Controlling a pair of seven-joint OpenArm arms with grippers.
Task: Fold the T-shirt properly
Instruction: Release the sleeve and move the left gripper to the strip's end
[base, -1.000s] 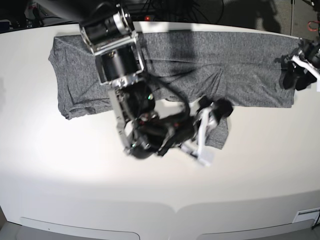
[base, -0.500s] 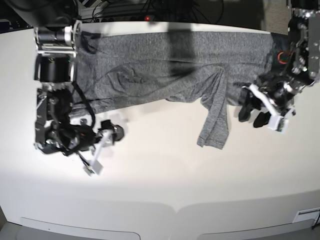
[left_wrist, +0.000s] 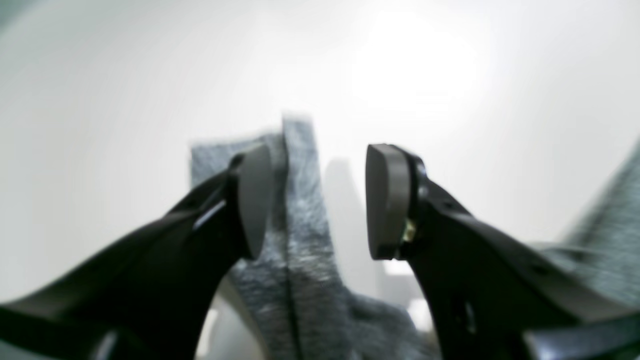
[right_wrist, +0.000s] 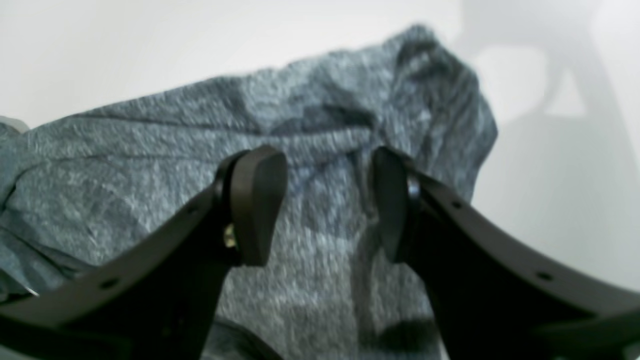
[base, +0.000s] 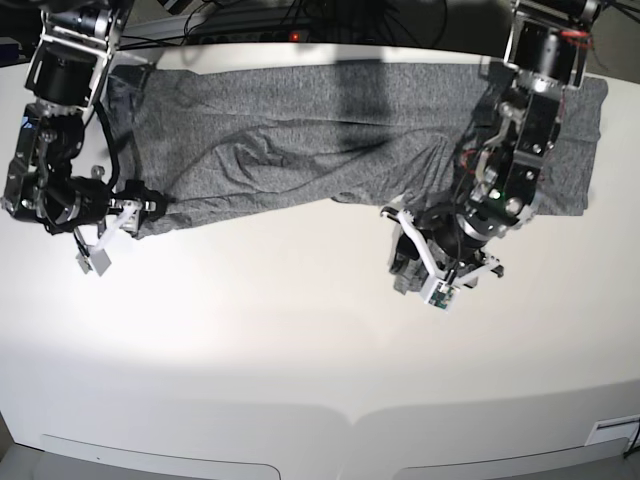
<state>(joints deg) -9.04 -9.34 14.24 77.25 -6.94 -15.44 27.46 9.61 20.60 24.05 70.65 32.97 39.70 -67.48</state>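
Observation:
The charcoal-grey T-shirt (base: 300, 130) lies spread along the far side of the white table (base: 300, 350), with one long sleeve hanging toward the front. My left gripper (base: 420, 272) hovers over that sleeve's end. In the left wrist view the left gripper (left_wrist: 317, 200) is open, and the sleeve strip (left_wrist: 300, 235) runs under the gap, close to one pad (left_wrist: 252, 200). My right gripper (base: 118, 230) is at the shirt's lower left corner. In the right wrist view the right gripper (right_wrist: 325, 200) is open over the rumpled corner of the T-shirt (right_wrist: 310, 115).
Both arms reach in from the far side of the table. Dark cables and gear (base: 300, 15) lie beyond the table's far edge. Bare white tabletop (base: 300, 400) fills the front half.
The right arm swung from the table's middle out to the shirt's left corner. The left arm came in from the far right to the hanging sleeve's end. Both grippers stayed open.

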